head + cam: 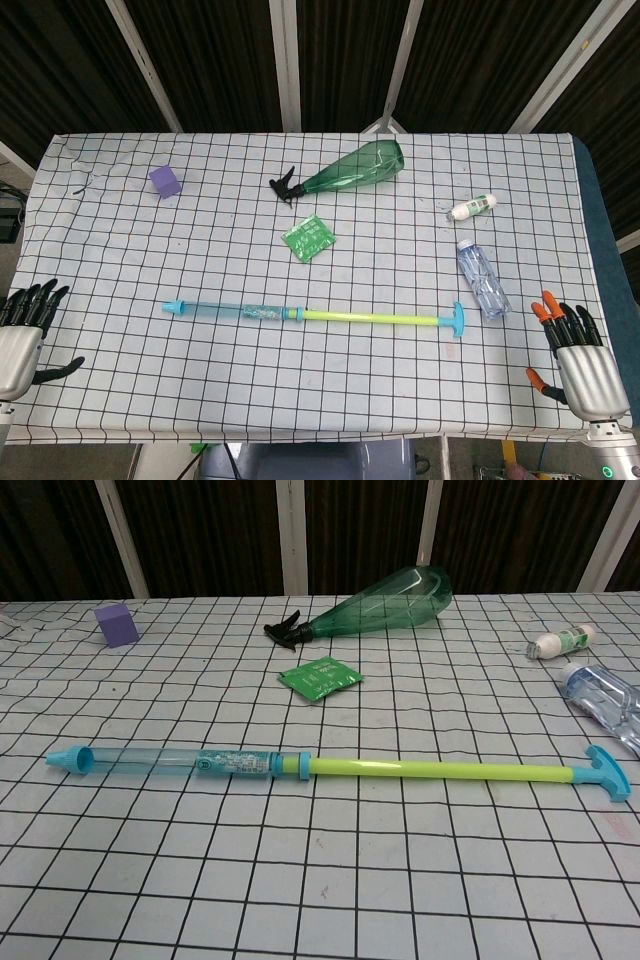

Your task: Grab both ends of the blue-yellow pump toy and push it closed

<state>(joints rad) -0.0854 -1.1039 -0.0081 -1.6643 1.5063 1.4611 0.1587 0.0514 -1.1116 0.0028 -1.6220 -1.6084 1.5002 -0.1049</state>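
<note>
While both hands' fingers spread, empty, pump toy (312, 316) lies extended left-right, T-handle (456, 320) rightward.

Both views are bright and evenly lit from above, so the white black-gridded tablecloth (200, 380) shows almost no cast shadow and only thin, soft dark lines lie under the long blue-and-yellow plastic pump toy (330, 768) and the lying green translucent spray bottle (375, 605). Small highlights glint on that bottle and on the clear plastic water bottle (483, 279), while the corrugated backdrop behind the table stays very dark. Focus is sharp in the head view; the chest view softens slightly toward its far edge, and its grid lines bow a little at the sides.
</note>
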